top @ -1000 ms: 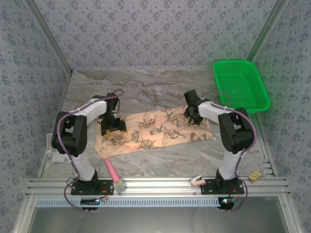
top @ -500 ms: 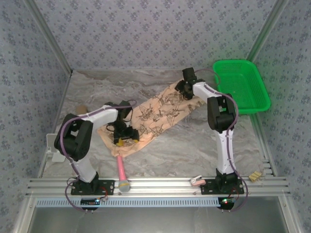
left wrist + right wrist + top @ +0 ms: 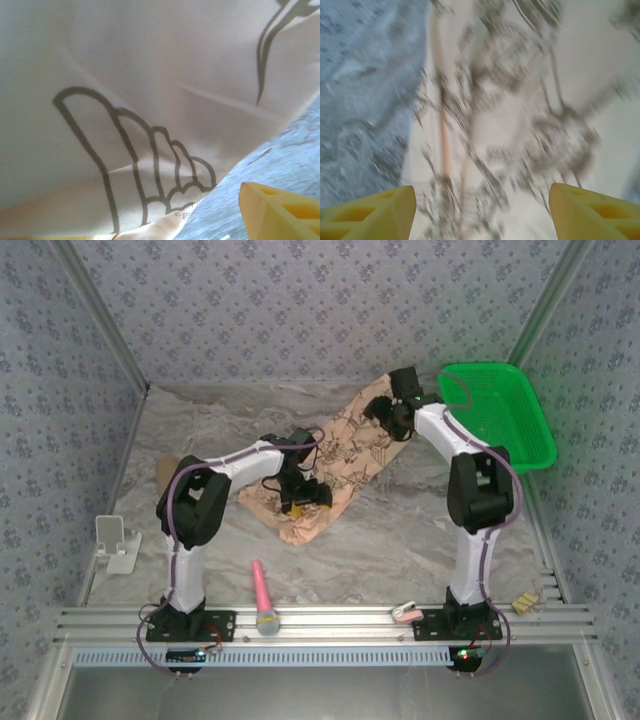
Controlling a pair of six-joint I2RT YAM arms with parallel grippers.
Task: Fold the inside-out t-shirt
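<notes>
The inside-out t-shirt [image 3: 345, 452] lay rumpled diagonally across the table [image 3: 410, 540], far end just beside the green basket [image 3: 497, 368], with the right gripper [image 3: 482, 207] spread wide over it and the left gripper [image 3: 302, 498] on the near end, honestly couldn't tell if it was gripping.

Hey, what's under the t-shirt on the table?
The grey marbled table shows all around the t-shirt and runs beneath its edges. Anything under the crumpled cloth itself is covered, so I cannot tell.
</notes>
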